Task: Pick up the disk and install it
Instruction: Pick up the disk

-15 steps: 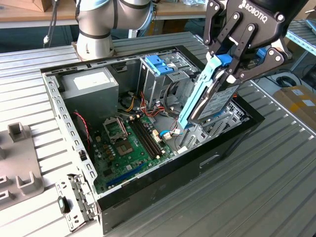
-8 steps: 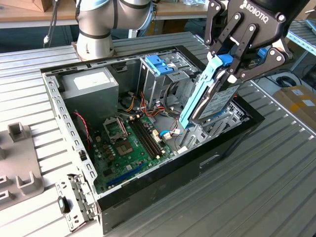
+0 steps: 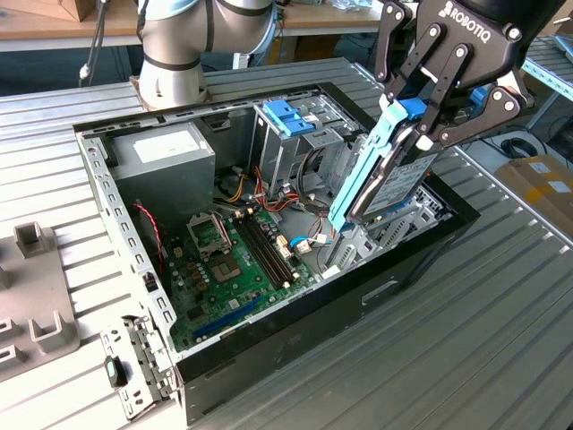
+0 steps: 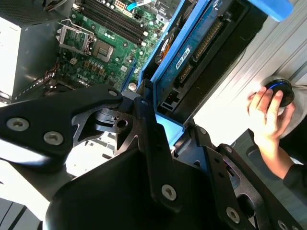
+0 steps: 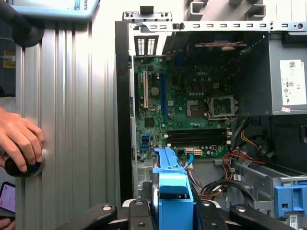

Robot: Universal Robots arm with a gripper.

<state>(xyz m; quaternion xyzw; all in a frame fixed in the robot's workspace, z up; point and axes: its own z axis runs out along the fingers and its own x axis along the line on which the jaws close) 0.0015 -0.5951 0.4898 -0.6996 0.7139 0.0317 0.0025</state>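
Gripper (image 3: 421,121) clamps the blue-framed, silver-grey disk (image 3: 389,184) tilted over the case (image 3: 358,296).

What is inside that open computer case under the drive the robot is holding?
A green motherboard, a grey power supply, coloured cables and metal drive bays. The disk, held in the gripper, covers the bay beneath it.

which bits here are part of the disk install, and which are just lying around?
In the job:
- disk, clamped in the gripper, tilted above the case
- open computer case

Lying about:
- spare blue bracket in the drive cage
- grey power supply box
- grey moulded fixture on the table
- person's hand on a round knob
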